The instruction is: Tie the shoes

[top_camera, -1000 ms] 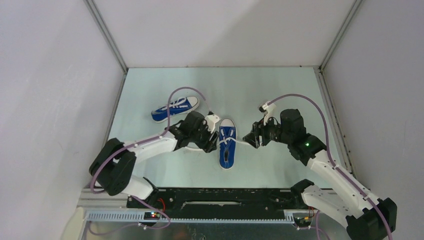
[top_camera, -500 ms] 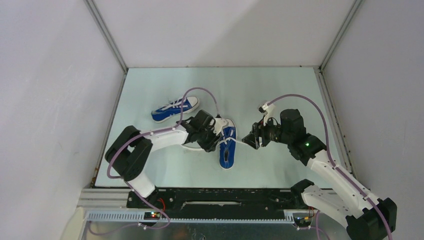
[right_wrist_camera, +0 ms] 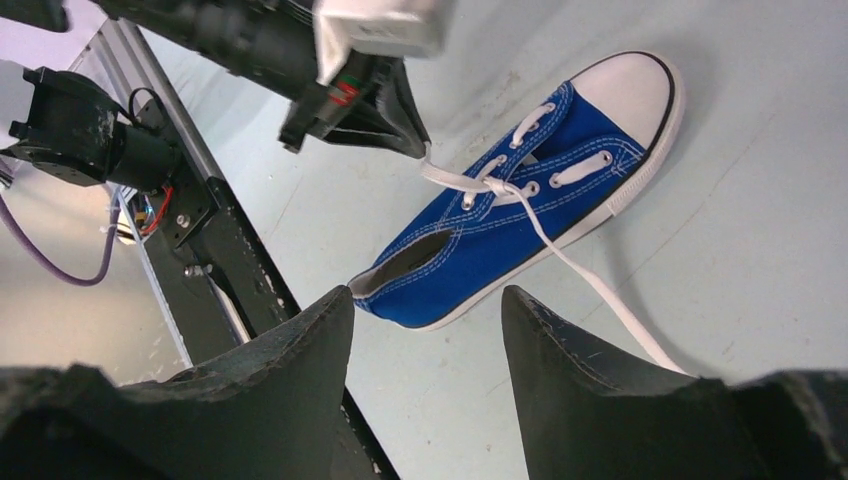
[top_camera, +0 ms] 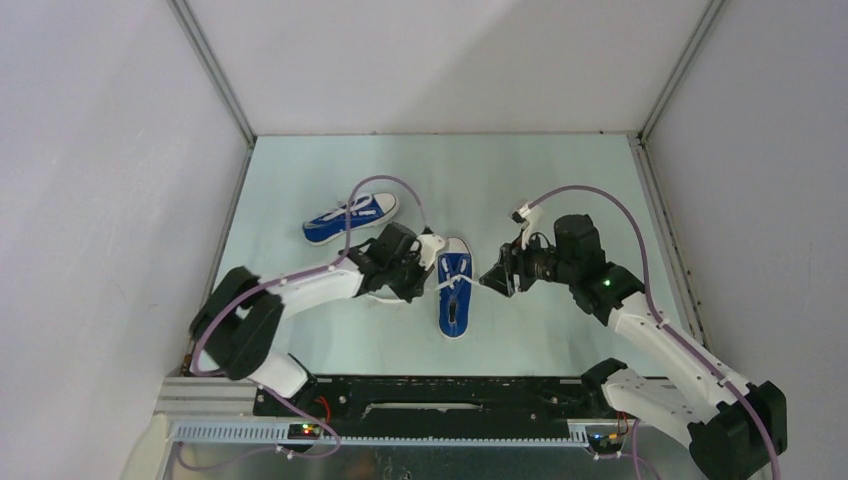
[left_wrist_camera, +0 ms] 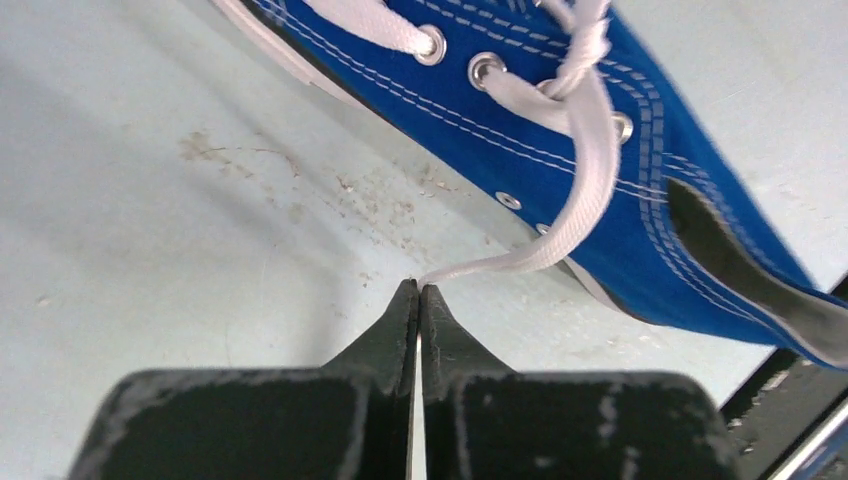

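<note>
Just left of the near shoe [top_camera: 453,290], your left fingers [left_wrist_camera: 390,335] are clenched on its white lace [left_wrist_camera: 590,150] end; right of it, your right fingers [right_wrist_camera: 290,365] are released.

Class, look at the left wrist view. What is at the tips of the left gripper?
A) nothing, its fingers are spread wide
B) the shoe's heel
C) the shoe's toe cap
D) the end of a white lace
D: the left gripper is shut, with the end of the lace caught at its fingertips. The lace trails down off the side of the shoe.
</note>
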`<state>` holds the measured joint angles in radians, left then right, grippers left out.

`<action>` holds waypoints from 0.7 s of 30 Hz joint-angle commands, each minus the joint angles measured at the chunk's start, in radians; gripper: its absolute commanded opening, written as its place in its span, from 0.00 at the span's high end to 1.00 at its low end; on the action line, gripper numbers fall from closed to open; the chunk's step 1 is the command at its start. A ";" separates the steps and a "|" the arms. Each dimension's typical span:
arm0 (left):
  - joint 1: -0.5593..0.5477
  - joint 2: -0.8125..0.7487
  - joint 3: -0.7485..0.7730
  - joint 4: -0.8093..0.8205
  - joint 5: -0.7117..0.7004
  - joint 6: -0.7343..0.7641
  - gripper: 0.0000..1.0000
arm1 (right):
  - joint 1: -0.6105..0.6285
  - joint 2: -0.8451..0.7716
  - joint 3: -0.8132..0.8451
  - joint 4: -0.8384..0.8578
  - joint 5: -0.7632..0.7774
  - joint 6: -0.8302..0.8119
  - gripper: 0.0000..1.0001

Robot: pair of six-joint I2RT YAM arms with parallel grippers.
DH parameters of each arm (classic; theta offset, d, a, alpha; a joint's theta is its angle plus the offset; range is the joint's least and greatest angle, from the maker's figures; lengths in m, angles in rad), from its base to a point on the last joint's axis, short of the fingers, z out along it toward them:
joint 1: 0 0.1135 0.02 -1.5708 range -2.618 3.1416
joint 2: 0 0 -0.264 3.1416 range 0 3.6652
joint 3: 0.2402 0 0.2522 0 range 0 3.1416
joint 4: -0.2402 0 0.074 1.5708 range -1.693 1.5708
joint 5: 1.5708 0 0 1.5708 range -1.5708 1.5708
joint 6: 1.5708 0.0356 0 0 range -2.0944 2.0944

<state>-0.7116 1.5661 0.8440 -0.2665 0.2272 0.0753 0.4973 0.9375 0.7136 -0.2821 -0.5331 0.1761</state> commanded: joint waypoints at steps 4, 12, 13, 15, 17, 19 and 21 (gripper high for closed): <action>0.049 -0.247 -0.152 0.352 0.040 -0.210 1.00 | 0.035 0.106 0.074 0.096 -0.064 0.004 0.43; 0.063 -0.343 -0.242 0.510 0.056 -0.337 1.00 | 0.121 0.278 0.164 0.101 -0.028 -0.071 0.51; 0.065 -0.349 -0.248 0.519 0.055 -0.356 1.00 | 0.128 0.292 0.170 0.115 -0.027 -0.075 0.51; 0.068 -0.368 -0.262 0.544 0.058 -0.384 1.00 | 0.149 0.330 0.183 0.131 -0.018 -0.085 0.52; 0.070 -0.396 -0.277 0.567 0.057 -0.411 1.00 | 0.170 0.369 0.203 0.134 0.003 -0.093 0.52; 0.072 -0.417 -0.293 0.596 0.059 -0.428 1.00 | 0.188 0.402 0.219 0.142 0.021 -0.094 0.53; 0.073 -0.427 -0.300 0.596 0.060 -0.435 1.00 | 0.201 0.435 0.230 0.156 0.034 -0.091 0.55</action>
<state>-0.6456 1.1873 0.5537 0.2417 0.2703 -0.3008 0.6731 1.3338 0.8822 -0.1928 -0.5373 0.1104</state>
